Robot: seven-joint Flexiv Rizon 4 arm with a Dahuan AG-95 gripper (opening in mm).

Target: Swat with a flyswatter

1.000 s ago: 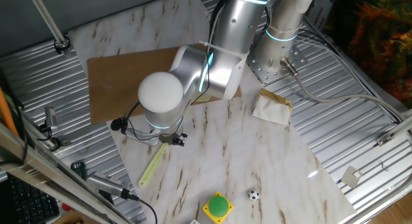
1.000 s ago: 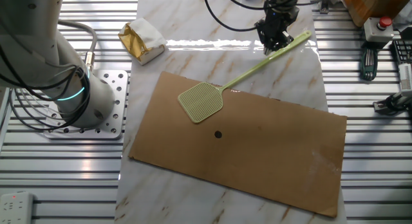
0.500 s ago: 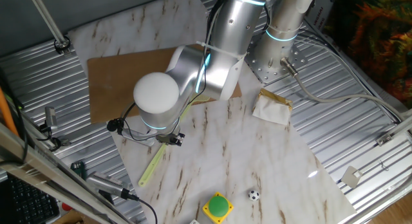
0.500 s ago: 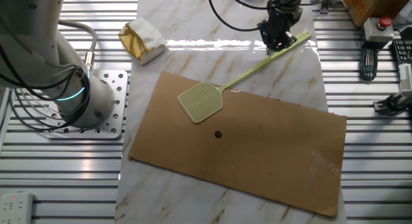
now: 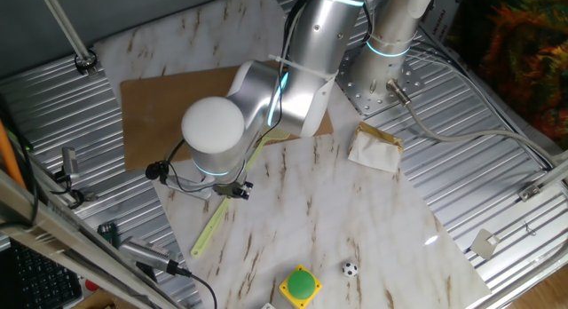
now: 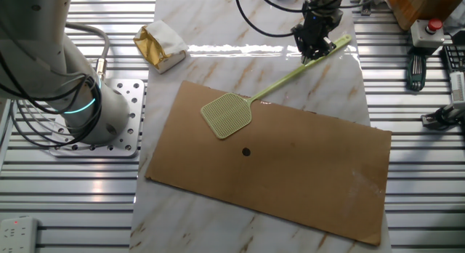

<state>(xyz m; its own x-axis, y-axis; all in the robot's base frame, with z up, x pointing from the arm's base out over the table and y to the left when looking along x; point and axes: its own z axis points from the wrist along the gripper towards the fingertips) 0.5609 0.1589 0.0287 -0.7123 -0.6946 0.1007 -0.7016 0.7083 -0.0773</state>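
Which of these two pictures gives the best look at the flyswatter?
The other fixed view: the whole flyswatter shows, its mesh head over the brown board. In one fixed view the arm hides the head; only parts of the handle show.

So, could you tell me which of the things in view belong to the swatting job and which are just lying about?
Part of the job:
- flyswatter, head on the cardboard sheet
- gripper, at the handle's far end
- small dark spot on the cardboard, likely the target

Lying about:
- crumpled gold-and-white wrapper
- green button on its yellow base
- tiny black-and-white ball
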